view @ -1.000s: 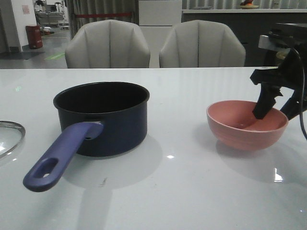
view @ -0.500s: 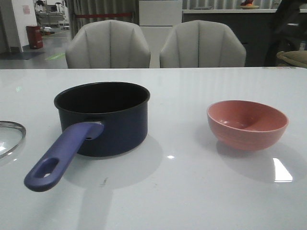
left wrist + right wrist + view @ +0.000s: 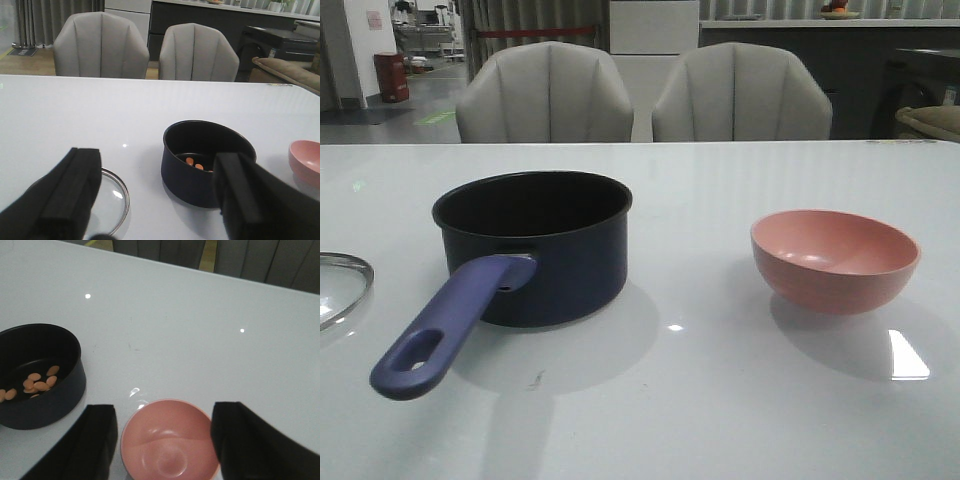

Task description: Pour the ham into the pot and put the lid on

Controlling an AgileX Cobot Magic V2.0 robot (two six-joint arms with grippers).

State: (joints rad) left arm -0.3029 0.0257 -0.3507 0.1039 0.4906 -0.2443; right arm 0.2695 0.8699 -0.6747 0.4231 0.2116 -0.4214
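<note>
On the counter (image 3: 720, 400), your ham (image 3: 40, 382) sits in the pot (image 3: 535, 245); both jaws spread, empty. Lid (image 3: 340, 285) at nine o'clock: its glass rim could slip.

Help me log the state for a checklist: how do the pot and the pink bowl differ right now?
The pot is dark navy with a long handle; the pink bowl has none. The pot holds the ham; the bowl is empty. The pot is straight-walled and taller, the bowl rounded. Both stand upright and uncovered on the table.

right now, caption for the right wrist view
Open right pincer above the empty pink bowl, ham in the pot.
</note>
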